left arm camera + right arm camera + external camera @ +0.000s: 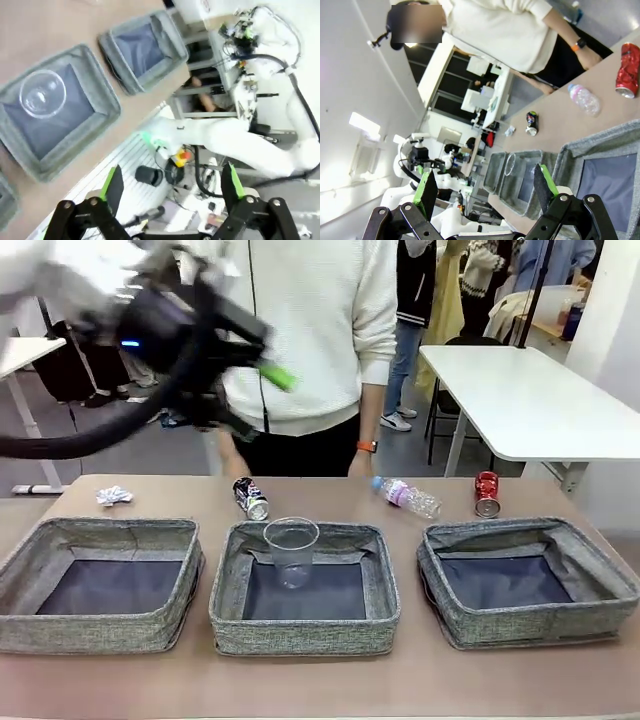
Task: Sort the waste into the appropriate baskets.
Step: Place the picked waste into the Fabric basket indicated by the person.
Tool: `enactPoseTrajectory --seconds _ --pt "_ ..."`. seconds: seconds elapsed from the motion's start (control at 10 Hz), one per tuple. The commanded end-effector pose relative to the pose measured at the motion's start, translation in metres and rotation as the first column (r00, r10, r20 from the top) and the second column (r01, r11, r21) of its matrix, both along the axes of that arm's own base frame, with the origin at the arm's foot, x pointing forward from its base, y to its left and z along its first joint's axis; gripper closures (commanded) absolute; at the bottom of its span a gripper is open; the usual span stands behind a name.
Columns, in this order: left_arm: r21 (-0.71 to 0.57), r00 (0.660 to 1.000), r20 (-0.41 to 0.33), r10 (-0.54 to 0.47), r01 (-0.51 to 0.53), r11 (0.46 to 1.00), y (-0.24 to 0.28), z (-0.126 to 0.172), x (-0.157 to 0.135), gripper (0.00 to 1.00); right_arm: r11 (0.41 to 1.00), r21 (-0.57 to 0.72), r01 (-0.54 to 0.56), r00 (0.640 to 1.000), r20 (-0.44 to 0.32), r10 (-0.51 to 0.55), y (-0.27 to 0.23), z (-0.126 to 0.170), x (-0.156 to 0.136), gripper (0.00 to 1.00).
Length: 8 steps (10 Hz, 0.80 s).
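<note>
A clear plastic cup [291,552] [42,93] [510,164] stands upright inside the middle basket [228,585] [95,102]. Beyond the baskets lie crumpled white paper [114,496] [509,131], a dark blue-silver can [251,498] [532,123], a clear bottle [408,496] [585,99] and a red can [487,493] [627,70]. My left gripper [258,400] [171,185] hangs high above the middle basket, blurred, open and holding nothing. My right gripper [486,189] is open too, nothing between its fingers, raised on the near side of the right basket [438,590] [570,160].
The left basket [20,590] holds nothing I can see. A person in a white sweater [310,330] stands at the far edge, hands near the table. A white table [530,400] stands behind at the right. The right arm's white body [240,145] shows beside the table.
</note>
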<state>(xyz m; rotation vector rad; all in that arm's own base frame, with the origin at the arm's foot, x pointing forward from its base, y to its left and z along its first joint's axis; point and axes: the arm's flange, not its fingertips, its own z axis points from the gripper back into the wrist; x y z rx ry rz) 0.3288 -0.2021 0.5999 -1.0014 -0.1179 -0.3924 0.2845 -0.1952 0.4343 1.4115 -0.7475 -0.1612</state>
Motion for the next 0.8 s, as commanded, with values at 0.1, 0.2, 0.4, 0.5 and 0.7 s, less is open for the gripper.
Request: enactPoseTrajectory --seconds 0.1,0.2,0.4,0.5,0.7 --pt "-0.074 0.978 -0.116 0.176 -0.185 0.980 0.118 -0.047 -0.013 0.00 1.000 0.001 0.008 0.999 0.035 -0.008 0.001 0.002 0.003 0.00" --pt "-0.184 0.985 -0.118 0.128 -0.148 0.972 0.169 -0.063 -0.013 0.00 1.000 0.001 0.008 0.999 0.035 -0.008 0.001 0.002 0.003 0.00" --pt "-0.451 0.986 -0.063 0.156 -0.167 0.877 0.276 -0.110 -0.024 0.00 1.000 0.001 0.008 0.999 0.035 -0.008 0.001 0.002 0.003 0.00" --pt "-0.491 0.975 -0.139 0.175 -0.222 0.842 0.306 -0.127 -0.036 0.00 1.000 0.001 0.008 0.999 0.035 -0.008 0.001 0.002 0.003 0.00" --pt "-0.585 0.963 -0.024 0.267 -0.230 0.778 0.336 -0.146 -0.062 0.00 1.000 0.001 0.008 0.999 0.035 -0.008 0.001 0.002 0.003 0.00"
